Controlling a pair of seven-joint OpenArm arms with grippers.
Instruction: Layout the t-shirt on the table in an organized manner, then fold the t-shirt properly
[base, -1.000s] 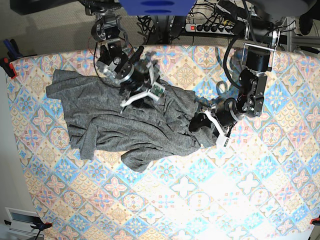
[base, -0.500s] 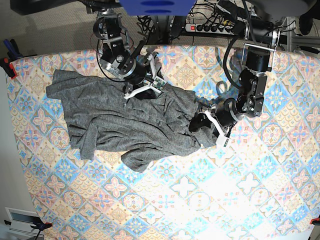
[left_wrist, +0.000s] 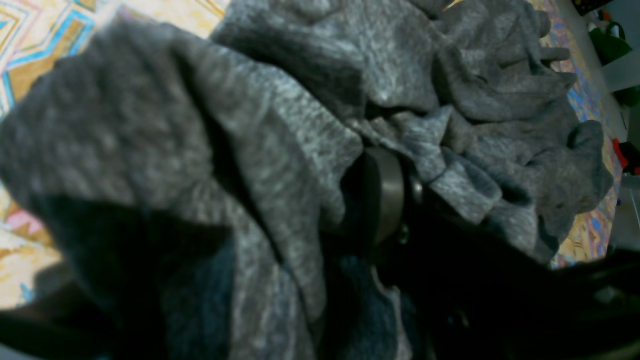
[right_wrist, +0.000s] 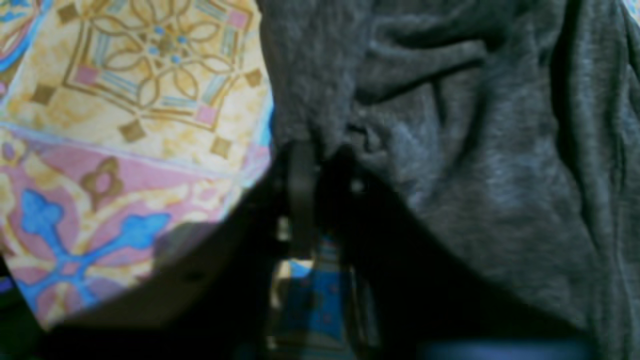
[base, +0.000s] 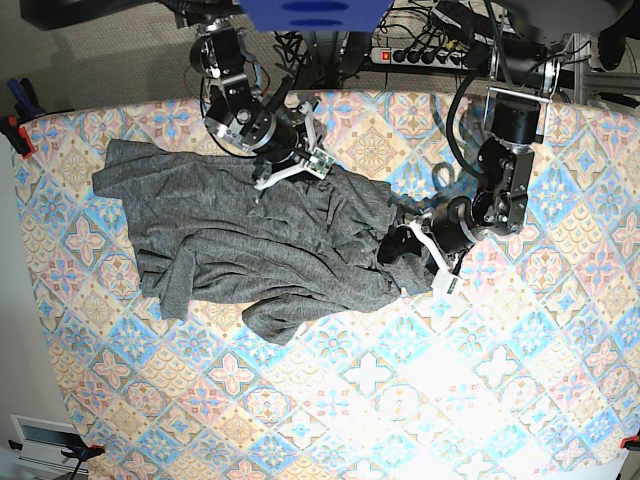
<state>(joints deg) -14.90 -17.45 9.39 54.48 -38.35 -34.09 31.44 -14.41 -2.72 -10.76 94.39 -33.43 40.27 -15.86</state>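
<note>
My left pincer (base: 405, 255) has a bunched fold of the t-shirt (base: 250, 240) clamped between its jaws; in the left wrist view the grey jersey wraps right round the finger (left_wrist: 382, 192), so the hold looks deep. My right pincer (base: 285, 178) sits at the near edge of the garment with its jaws drawn narrow; in the right wrist view the cloth edge meets the finger (right_wrist: 300, 190), but I cannot tell whether any fabric is truly caught.

The shirt lies crumpled across the near-right part of the tabletop (base: 420, 400), nowhere near flat, so I judge the step to be spreading it out. To do that well I should check the right grip first, because thin jersey slips out of a shallow pinch. Then I would lift both holds together, just high enough to free the folds, and draw them apart evenly. Pulling one side harder would only drag the heap sideways. Plenty of patterned surface lies farther from me to lay it on.
</note>
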